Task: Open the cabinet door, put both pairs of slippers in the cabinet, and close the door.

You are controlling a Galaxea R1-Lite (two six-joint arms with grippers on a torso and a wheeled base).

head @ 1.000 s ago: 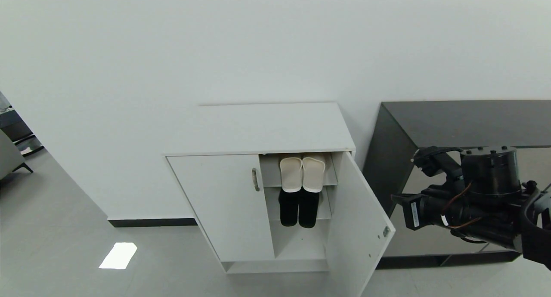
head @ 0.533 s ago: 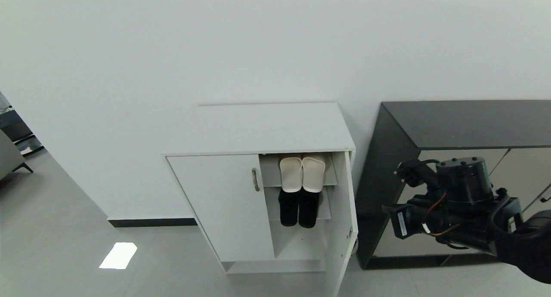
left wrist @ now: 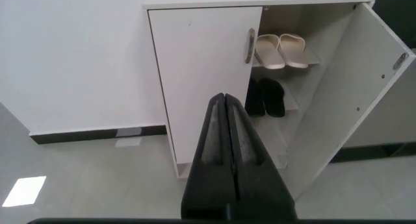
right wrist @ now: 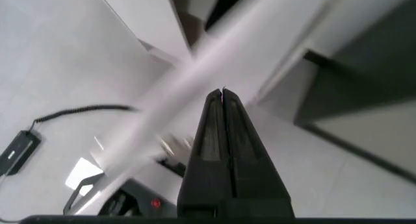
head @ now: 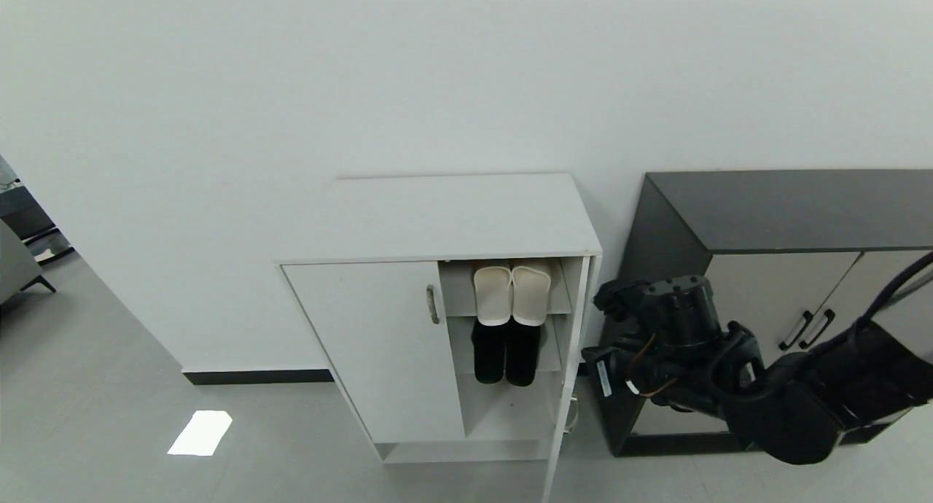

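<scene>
— Against the wall, how does that white cabinet (head: 452,219) stand from your side?

— Its left door (head: 379,342) is shut. Its right door (head: 565,372) stands out from the cabinet's right edge, nearly edge-on to me.

— And the slippers?

— Both pairs are inside, in the open half. The white slippers (head: 510,293) lie side by side on the upper shelf (head: 458,291), near its front edge. The black slippers (head: 504,353) lie the same way on the lower shelf (head: 550,346), straight beneath them.

— Where is the right arm?

— The right arm (head: 678,342) hangs just beside the right door's outer face, in front of the dark cabinet (head: 765,204) and near its left edge. The right gripper (right wrist: 223,92) has its fingers pressed flat together, holding nothing, with the tips towards the door's pale edge. Whether they touch it I cannot tell; that part is blurred.

— The left one?

— The left gripper (left wrist: 225,96) is well back from the white cabinet, above the floor (left wrist: 78,165), facing the left door. Its fingers are clenched too, with nothing between them.
</scene>
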